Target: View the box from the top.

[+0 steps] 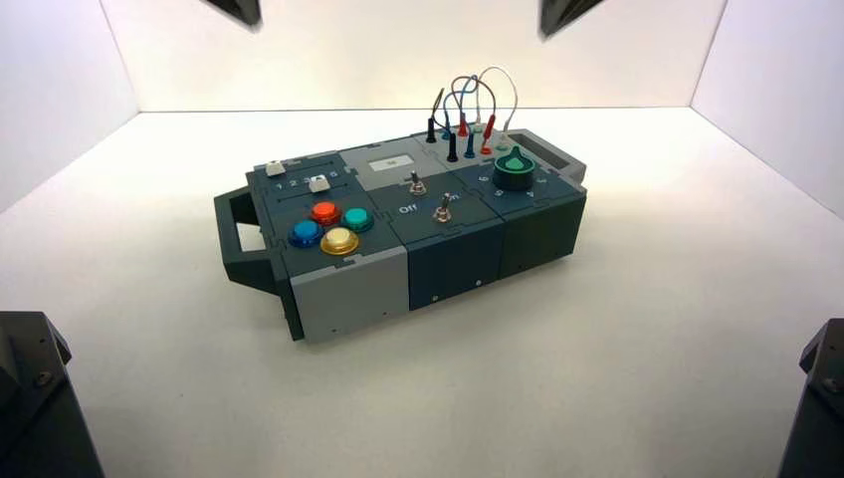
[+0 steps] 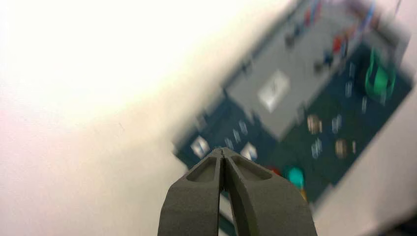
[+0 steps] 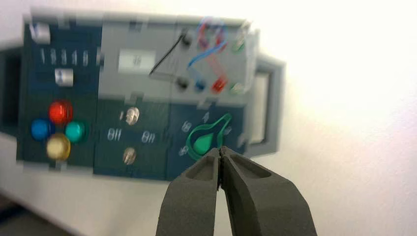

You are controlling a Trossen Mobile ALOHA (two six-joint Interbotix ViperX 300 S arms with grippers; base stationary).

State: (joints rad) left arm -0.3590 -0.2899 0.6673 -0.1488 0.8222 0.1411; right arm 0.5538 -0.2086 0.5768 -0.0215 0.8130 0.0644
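The long dark blue-grey box [image 1: 448, 259] stands turned on the white table, with end handles, four coloured round buttons [image 1: 325, 226], two toggle switches [image 1: 442, 208], a green knob [image 1: 515, 167] and looped plug wires [image 1: 468, 110]. My left gripper [image 1: 239, 10] and right gripper [image 1: 567, 12] hang high above the far side, only their tips showing. In the left wrist view the left gripper [image 2: 222, 150] is shut and empty, with the box [image 2: 275, 123] far below. In the right wrist view the right gripper [image 3: 220, 149] is shut and empty, looking down on the box's top [image 3: 147, 142] and the green knob [image 3: 204, 142].
Black robot mounts sit at the near left [image 1: 35, 398] and near right [image 1: 821, 398] corners. White walls [image 1: 60, 90] enclose the table on the left, right and back.
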